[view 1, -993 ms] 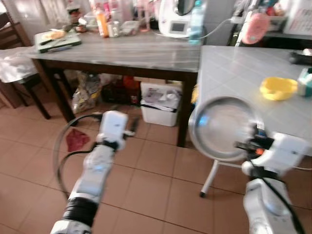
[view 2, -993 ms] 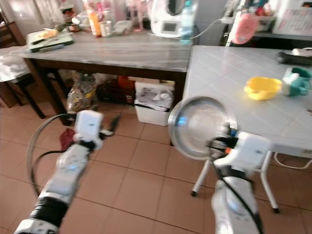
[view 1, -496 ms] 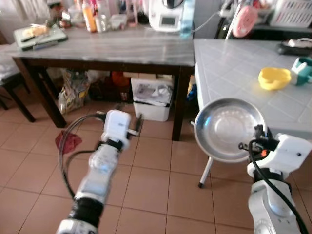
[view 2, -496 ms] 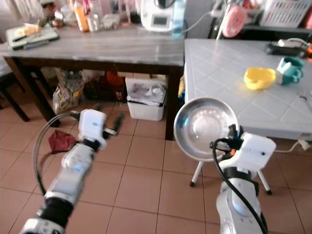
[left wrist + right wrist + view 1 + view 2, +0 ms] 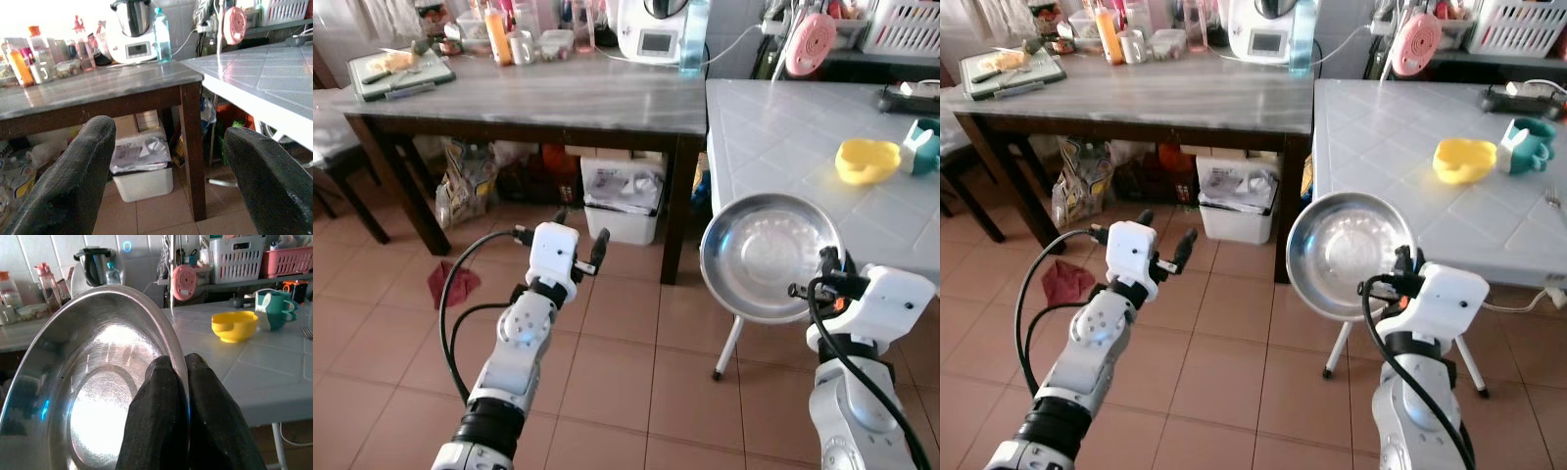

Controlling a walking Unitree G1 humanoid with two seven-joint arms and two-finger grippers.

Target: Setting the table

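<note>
In the left eye view the right hand clamps the right rim of a steel plate, which stands tilted on edge with its hollow face toward the camera, held in the air in front of the near corner of the white tiled desk and above the tiled floor. On that desk, well beyond the plate, sit a yellow bowl and, just beside it, a teal mug. The left hand is raised over the floor in front of the dark wooden desk, its 2 fingers spread and holding nothing, well apart from the plate. In the left wrist view the 2 black fingers stand wide apart, framing a white bin under the wooden desk. In the right wrist view both fingers press together on the plate's rim, 1 on each face, with the yellow bowl on the desk behind.
</note>
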